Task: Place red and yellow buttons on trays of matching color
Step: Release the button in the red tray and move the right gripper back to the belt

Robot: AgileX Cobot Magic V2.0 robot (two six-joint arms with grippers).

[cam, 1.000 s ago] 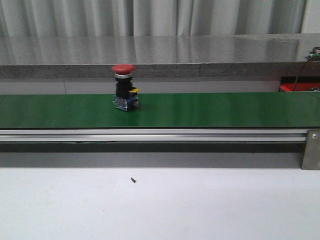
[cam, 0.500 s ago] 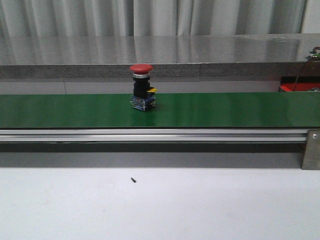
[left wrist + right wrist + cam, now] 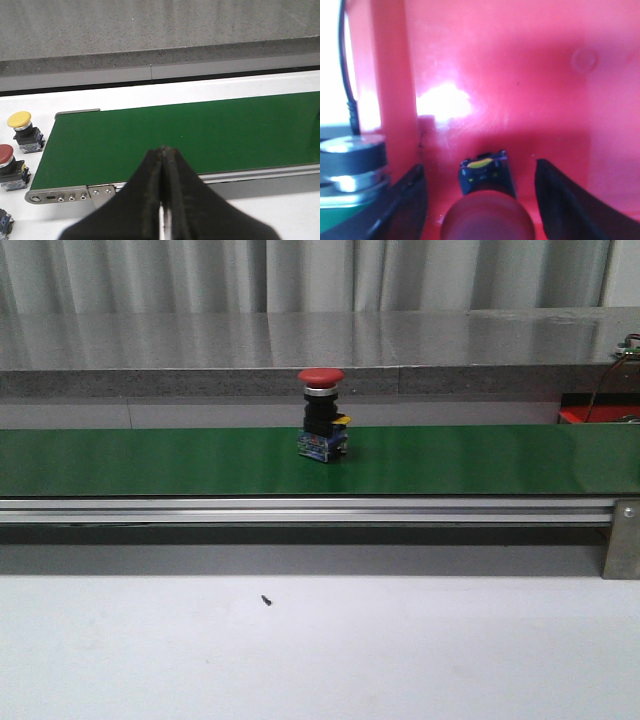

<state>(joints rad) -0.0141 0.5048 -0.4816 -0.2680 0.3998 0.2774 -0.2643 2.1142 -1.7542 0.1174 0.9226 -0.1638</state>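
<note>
A pale worktop point(image 3: 320, 650) carried a long green conveyor belt point(image 3: 480, 460), with grey curtains behind. A red tray point(image 3: 520, 75) filled the right wrist view. One red button point(image 3: 321, 415) stood upright on the belt, about midway along it. Off the belt's end sat a yellow button point(image 3: 22, 131) and another red-capped button point(image 3: 9, 165). The left tool point(image 3: 162, 152) was pinched closed, empty. The right tool point(image 3: 480, 200) gaped wide around a button lying in the red tray point(image 3: 487, 200).
</note>
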